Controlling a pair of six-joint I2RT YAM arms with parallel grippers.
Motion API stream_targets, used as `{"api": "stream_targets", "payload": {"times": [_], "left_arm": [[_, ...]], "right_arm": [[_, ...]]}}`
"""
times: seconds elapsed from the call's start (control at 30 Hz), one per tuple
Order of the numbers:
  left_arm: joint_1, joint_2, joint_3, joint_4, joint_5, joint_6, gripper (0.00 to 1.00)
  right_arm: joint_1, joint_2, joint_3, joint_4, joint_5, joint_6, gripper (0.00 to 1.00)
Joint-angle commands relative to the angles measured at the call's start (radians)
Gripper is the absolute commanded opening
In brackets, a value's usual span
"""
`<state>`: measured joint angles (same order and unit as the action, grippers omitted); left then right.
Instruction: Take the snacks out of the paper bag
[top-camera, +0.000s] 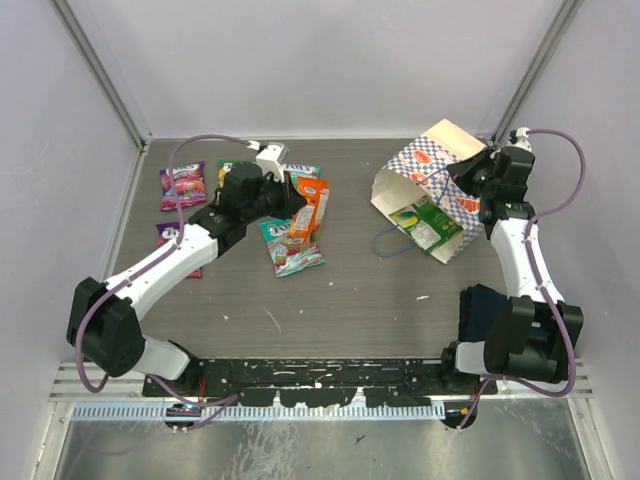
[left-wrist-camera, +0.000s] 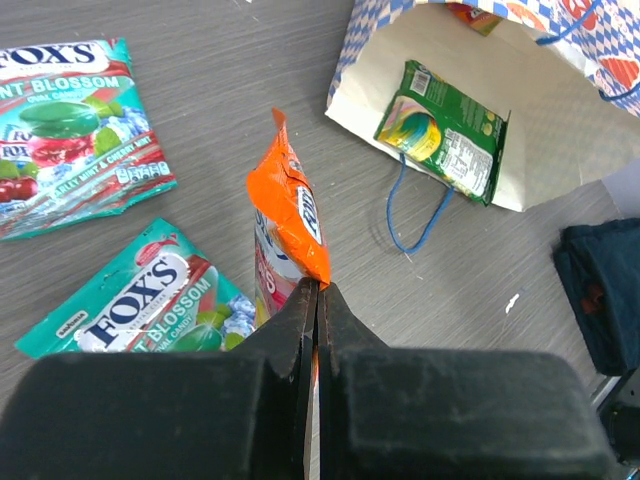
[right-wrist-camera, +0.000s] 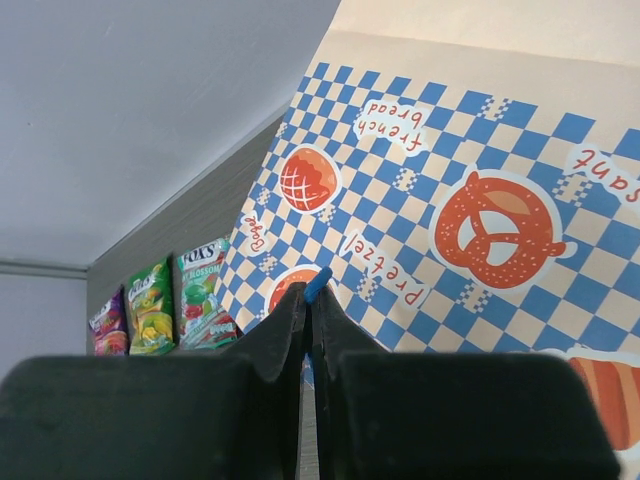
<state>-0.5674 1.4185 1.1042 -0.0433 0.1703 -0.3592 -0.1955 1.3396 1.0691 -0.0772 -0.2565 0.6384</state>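
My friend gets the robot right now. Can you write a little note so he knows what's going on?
Left gripper: shut on the orange packet, beside the teal packets.
Right gripper: shut on the blue cord handle of the paper bag.
Done: several snacks lie out on the table.
Left to do: set the orange one down, fetch the green packet inside the bag.

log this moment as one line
left end effector: shut on orange packet | right end effector: shut on blue cord handle | green packet: in paper bag
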Motion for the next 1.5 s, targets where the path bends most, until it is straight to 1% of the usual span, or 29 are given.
{"api": "stream_targets", "payload": {"times": [0.0, 0.1, 0.2, 0.27, 0.37, 0.4, 0.47, 0.63, 0.77, 0.83, 1.0, 1.07, 1.13, 1.2, 1.33, 1.37, 1.4, 1.47], "left_arm": [[-0.002, -0.03, 0.096, -0.026, -0.053, 0.034, 0.0], [-0.004, -0.015, 0.133, -0.065, -0.081, 0.034, 0.0], [-0.021, 0.01, 0.189, -0.136, -0.171, 0.053, 0.0], [-0.055, 0.032, 0.237, -0.194, -0.286, 0.081, 0.0], [-0.115, 0.089, 0.336, -0.292, -0.498, 0.121, 0.0], [-0.131, 0.112, 0.371, -0.329, -0.552, 0.128, 0.0], [-0.155, 0.155, 0.443, -0.386, -0.616, 0.134, 0.0], [-0.204, 0.254, 0.582, -0.465, -0.683, 0.176, 0.0], [-0.245, 0.379, 0.739, -0.581, -0.735, 0.2, 0.0], [-0.268, 0.459, 0.84, -0.68, -0.781, 0.206, 0.0], [-0.33, 0.715, 1.157, -0.925, -0.943, 0.221, 0.0], [-0.35, 0.822, 1.299, -1.007, -1.025, 0.234, 0.0], [-0.36, 0.91, 1.416, -1.063, -1.059, 0.254, 0.0], [-0.365, 0.96, 1.471, -1.069, -1.069, 0.276, 0.0], [-0.368, 0.977, 1.46, -1.023, -1.041, 0.294, 0.0], [-0.367, 0.974, 1.449, -1.013, -1.026, 0.295, 0.04], [-0.368, 0.973, 1.443, -1.009, -1.002, 0.297, 0.21], [-0.368, 0.959, 1.427, -0.986, -0.941, 0.298, 0.66]], "right_arm": [[0.016, -0.01, 0.016, 0.032, -0.002, -0.014, 0.01], [0.022, -0.007, 0.021, 0.025, 0.003, -0.018, 0.01], [0.028, -0.004, 0.025, 0.021, 0.009, -0.021, 0.01], [0.033, -0.001, 0.03, 0.015, 0.011, -0.023, 0.01], [0.039, 0.005, 0.033, 0.013, 0.014, -0.026, 0.01], [0.04, 0.006, 0.032, 0.011, 0.014, -0.028, 0.01], [0.042, 0.009, 0.035, 0.01, 0.015, -0.03, 0.01], [0.043, 0.016, 0.035, 0.007, 0.012, -0.032, 0.01], [0.043, 0.022, 0.038, 0.002, 0.011, -0.041, 0.01], [0.043, 0.027, 0.04, 0.0, 0.01, -0.043, 0.01], [0.044, 0.04, 0.043, -0.001, -0.002, -0.045, 0.01], [0.044, 0.045, 0.046, -0.002, -0.006, -0.047, 0.01], [0.043, 0.047, 0.045, -0.003, -0.009, -0.049, 0.01], [0.043, 0.047, 0.044, -0.002, -0.011, -0.049, 0.01], [0.043, 0.052, 0.043, 0.001, -0.018, -0.048, 0.01], [0.043, 0.053, 0.042, 0.001, -0.021, -0.047, 0.01], [0.044, 0.054, 0.043, 0.001, -0.022, -0.046, 0.01], [0.045, 0.053, 0.044, 0.003, -0.024, -0.046, 0.01]]}}
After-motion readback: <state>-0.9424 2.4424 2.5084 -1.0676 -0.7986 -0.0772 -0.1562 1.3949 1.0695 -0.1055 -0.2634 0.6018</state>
